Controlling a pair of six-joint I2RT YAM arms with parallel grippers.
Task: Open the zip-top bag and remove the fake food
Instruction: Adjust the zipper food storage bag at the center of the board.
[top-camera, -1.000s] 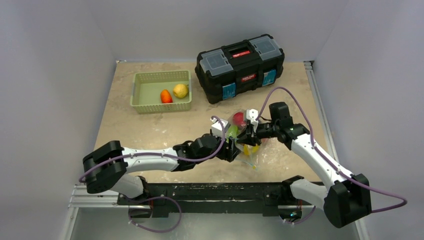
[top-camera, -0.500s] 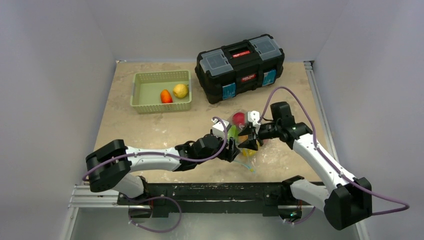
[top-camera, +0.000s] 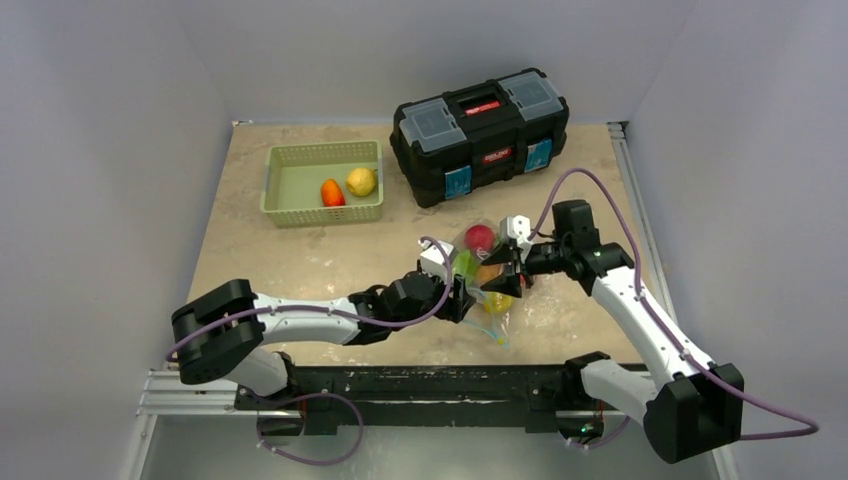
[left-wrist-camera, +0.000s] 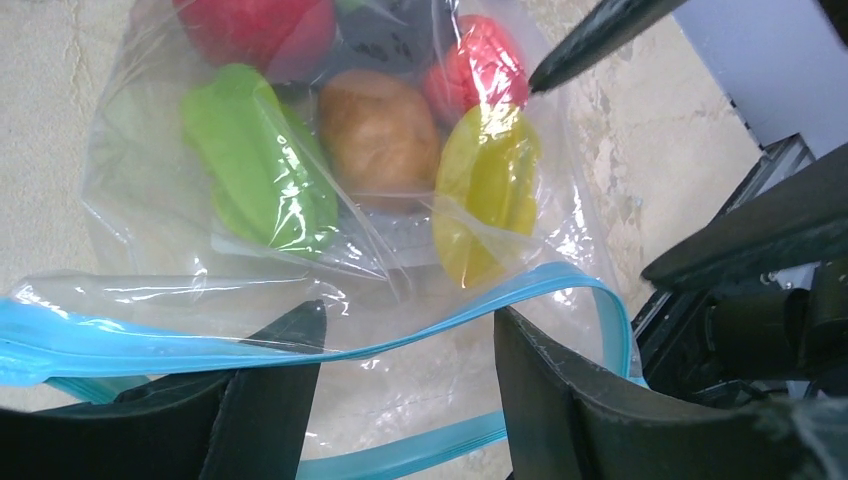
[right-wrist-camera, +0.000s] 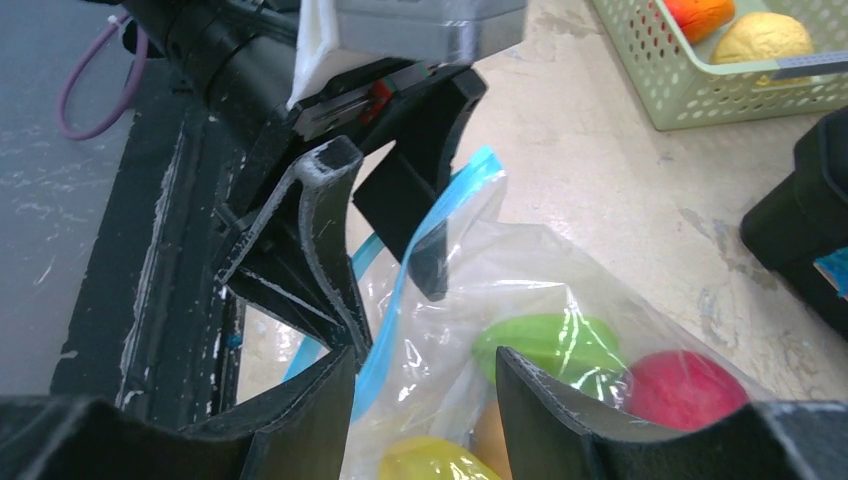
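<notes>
The clear zip-top bag (top-camera: 487, 300) lies on the table between my two grippers. Its teal zip strip (left-wrist-camera: 470, 305) is parted, so the mouth gapes. Inside the bag are fake foods: a green pepper (left-wrist-camera: 255, 165), a brown potato (left-wrist-camera: 380, 135), a yellow piece (left-wrist-camera: 485, 190) and two red pieces (left-wrist-camera: 480, 65). My left gripper (left-wrist-camera: 405, 320) is open, with its fingers straddling the upper zip lip. My right gripper (right-wrist-camera: 425, 360) is open above the bag. In the top view the left gripper (top-camera: 465, 297) and the right gripper (top-camera: 503, 275) nearly touch.
A green basket (top-camera: 275, 185) at the back left holds an orange piece (top-camera: 332, 192) and a yellow piece (top-camera: 361, 181). A black toolbox (top-camera: 482, 130) stands at the back right, just beyond the bag. The rail (top-camera: 420, 385) runs along the near edge.
My right gripper has risen slightly and opened wider at the bag. My left gripper has stayed at the bag's mouth. The bag has shifted a little with them.
</notes>
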